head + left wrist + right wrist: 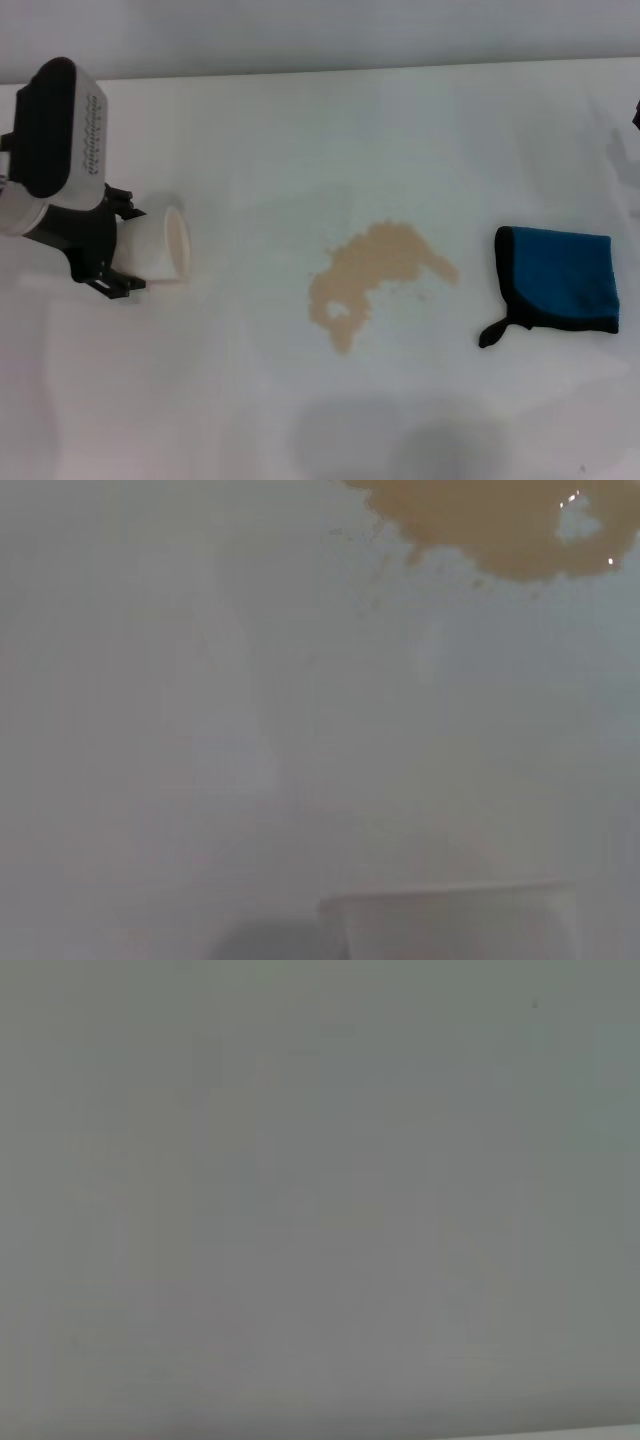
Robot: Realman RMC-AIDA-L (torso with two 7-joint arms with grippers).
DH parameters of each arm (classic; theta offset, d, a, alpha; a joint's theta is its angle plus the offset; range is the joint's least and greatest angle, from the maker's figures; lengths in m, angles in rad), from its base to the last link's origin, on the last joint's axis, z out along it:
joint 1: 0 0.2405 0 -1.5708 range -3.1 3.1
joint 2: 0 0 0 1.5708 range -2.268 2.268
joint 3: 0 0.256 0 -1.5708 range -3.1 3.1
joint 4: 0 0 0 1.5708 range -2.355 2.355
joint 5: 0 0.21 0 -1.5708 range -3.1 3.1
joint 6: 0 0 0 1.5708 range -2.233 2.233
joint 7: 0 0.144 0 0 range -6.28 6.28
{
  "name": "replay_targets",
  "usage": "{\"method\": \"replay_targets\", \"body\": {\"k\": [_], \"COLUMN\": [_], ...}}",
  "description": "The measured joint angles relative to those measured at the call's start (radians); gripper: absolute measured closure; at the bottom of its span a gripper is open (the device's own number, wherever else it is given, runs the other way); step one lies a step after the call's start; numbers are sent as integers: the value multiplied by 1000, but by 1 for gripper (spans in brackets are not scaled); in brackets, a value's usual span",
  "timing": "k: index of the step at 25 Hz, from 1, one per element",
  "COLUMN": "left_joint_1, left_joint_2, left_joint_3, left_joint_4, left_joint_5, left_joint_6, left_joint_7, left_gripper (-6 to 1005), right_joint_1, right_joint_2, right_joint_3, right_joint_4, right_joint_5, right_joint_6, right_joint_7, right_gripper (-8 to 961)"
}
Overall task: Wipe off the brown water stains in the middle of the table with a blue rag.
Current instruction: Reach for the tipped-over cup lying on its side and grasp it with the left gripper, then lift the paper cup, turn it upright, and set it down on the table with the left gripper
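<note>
The brown water stains (375, 275) form a tan blotch with a pale hole in the middle of the white table (300, 140); the left wrist view catches their edge (500, 525). The blue rag (560, 280) lies flat to the right of the stains, black-edged, with its loop tab pointing toward them. Nothing touches it. My left gripper (125, 247) is at the far left of the table, its black fingers (118, 283) on either side of a white paper cup (165, 248) that lies tipped with its mouth toward the stains. My right gripper is out of view.
The cup's rim (450, 915) shows close in the left wrist view. A dark sliver (636, 115) sits at the right edge of the head view. The right wrist view holds only a plain pale surface. The table's far edge (320, 68) runs along the back.
</note>
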State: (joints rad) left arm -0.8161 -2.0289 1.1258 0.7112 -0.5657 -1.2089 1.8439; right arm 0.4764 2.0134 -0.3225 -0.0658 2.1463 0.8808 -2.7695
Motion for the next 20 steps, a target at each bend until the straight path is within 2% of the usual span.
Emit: {"method": "replay_targets", "body": {"k": [8,14,20], "left_joint_1": [3,18,62], "left_joint_2": [-24,-36,-41], "left_joint_3": [0,-24,-81], "left_joint_4": [3,27,101], "left_joint_5": [11,9,-107], "left_joint_6": [-3,1,11], "left_joint_7": [-11,-17,-7], "left_gripper": [127,216,273], "right_joint_1": [1,-6,-5], "right_joint_2": [2,1,-1], "right_joint_3": [-2,-3,-3], "right_joint_4": [0,0,-1], "right_joint_5": [0,0,0], "right_joint_6": [-4,-2,-4], "right_joint_7": [1,2,2], "right_gripper": [177,177,177]}}
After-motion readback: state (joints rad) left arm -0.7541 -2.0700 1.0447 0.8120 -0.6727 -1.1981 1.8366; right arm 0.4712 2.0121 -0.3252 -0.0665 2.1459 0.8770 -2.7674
